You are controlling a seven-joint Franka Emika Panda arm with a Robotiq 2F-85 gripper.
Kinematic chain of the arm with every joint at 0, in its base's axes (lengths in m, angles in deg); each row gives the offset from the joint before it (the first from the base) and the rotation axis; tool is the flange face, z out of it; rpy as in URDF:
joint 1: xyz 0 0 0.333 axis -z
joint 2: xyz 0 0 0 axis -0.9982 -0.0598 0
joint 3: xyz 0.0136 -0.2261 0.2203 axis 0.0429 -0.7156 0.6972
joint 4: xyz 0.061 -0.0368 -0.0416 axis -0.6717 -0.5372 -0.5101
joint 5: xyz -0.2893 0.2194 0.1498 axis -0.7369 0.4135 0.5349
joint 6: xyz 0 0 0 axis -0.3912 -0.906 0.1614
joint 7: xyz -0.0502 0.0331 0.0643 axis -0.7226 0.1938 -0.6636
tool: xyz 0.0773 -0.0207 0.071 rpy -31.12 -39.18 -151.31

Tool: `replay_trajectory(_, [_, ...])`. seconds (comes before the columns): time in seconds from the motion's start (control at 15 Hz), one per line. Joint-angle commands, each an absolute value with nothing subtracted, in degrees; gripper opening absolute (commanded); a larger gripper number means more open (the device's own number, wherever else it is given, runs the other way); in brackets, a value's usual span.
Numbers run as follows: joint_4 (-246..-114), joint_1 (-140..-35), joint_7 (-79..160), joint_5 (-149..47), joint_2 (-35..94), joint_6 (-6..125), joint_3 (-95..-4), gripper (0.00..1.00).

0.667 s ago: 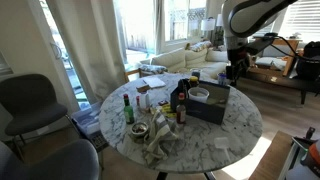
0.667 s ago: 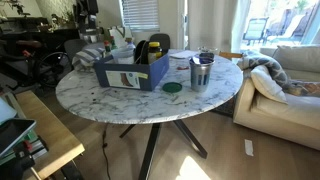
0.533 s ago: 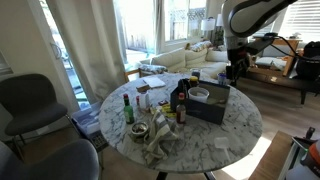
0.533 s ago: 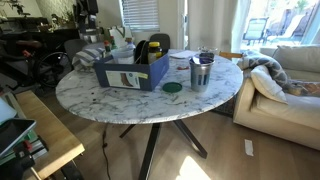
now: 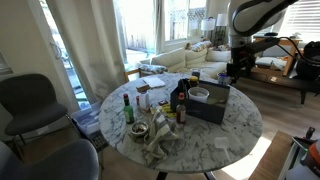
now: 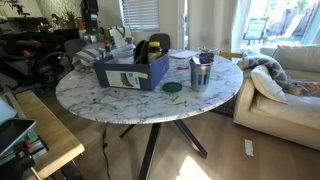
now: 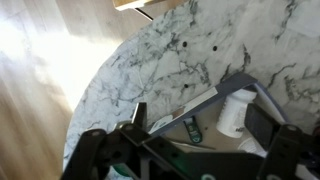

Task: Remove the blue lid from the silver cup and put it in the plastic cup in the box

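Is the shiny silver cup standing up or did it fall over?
Standing up. In an exterior view the silver cup stands upright on the marble table, beside the box, apart from it.

No wording can be read in any view; the box bears a pale label on its side in an exterior view, print too small to read; labels on the dark bottles are equally illegible.
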State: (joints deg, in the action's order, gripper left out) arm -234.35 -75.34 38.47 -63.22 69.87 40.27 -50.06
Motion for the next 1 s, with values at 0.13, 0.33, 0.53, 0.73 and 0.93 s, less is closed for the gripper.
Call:
replay_trajectory(0.13, [-233.88, -70.45, 32.14, -64.94, 68.48, 43.17, -52.82, 1.0])
replay_trajectory(0.33, [-234.2, -70.64, 33.48, -64.49, 69.12, 43.36, -52.92, 1.0])
replay_trajectory(0.53, [-234.2, -70.62, 33.3, -64.48, 69.11, 43.36, -52.94, 1.0])
replay_trajectory(0.73, [-236.16, -69.02, 29.31, -68.31, 68.87, 55.66, -52.68, 1.0])
replay_trajectory(0.93, [-233.79, -67.73, 29.79, -73.82, 63.03, 69.76, -52.0, 1.0])
